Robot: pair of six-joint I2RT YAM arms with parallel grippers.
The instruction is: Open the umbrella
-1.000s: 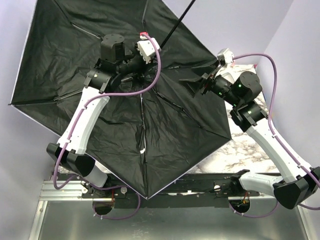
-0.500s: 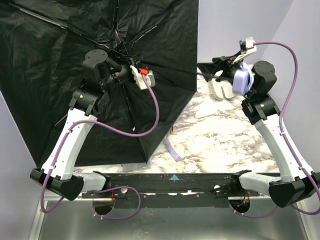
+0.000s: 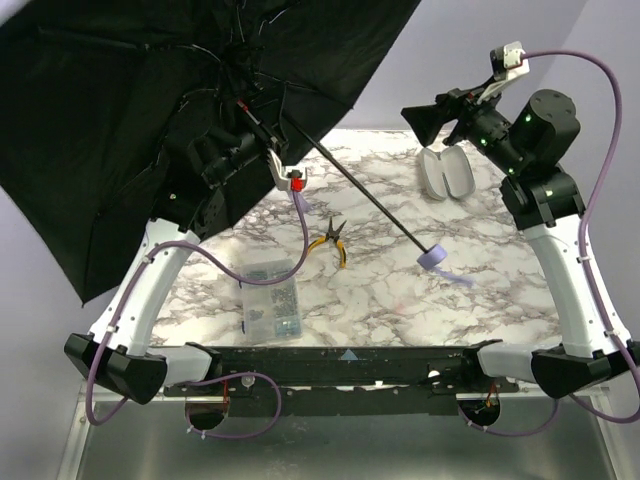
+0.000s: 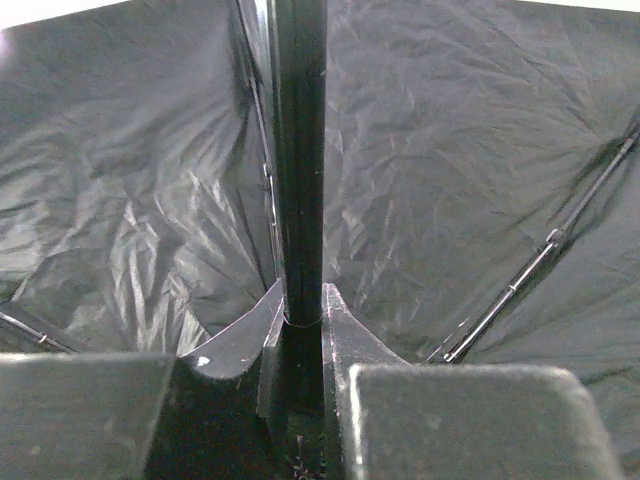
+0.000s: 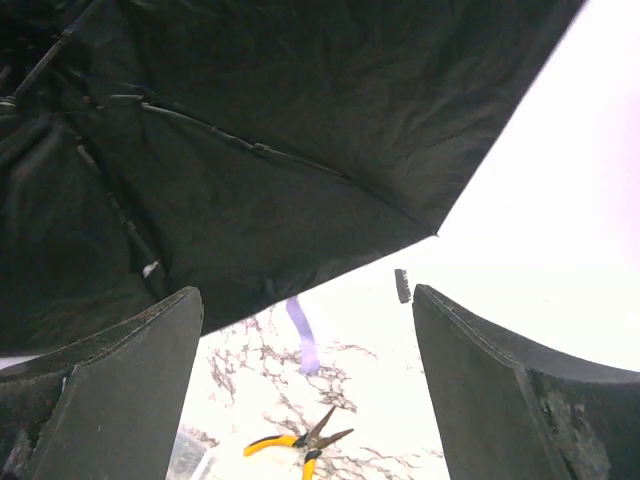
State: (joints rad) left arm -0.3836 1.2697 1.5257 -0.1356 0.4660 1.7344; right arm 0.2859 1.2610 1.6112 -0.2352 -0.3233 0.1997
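on the marbled tabletop (image 3: 480, 290), a clear plastic parts box (image 3: 270, 300) lies nearest, yellow-handled pliers (image 3: 330, 240) beyond. left hand (image 4: 300, 340) pinches the open umbrella (image 3: 120, 110) by its thin black shaft (image 3: 370, 200), crinkled lining tilted over the far left. right hand (image 3: 418, 120) gapes wide, empty, near a pale shell case (image 3: 446, 172).

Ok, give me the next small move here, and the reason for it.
Probably bring the right gripper over to the umbrella's shaft to grip it. The umbrella is fully spread, the left gripper is clamped on its shaft, the handle seems to hang over the marble, and the right gripper is open and empty.
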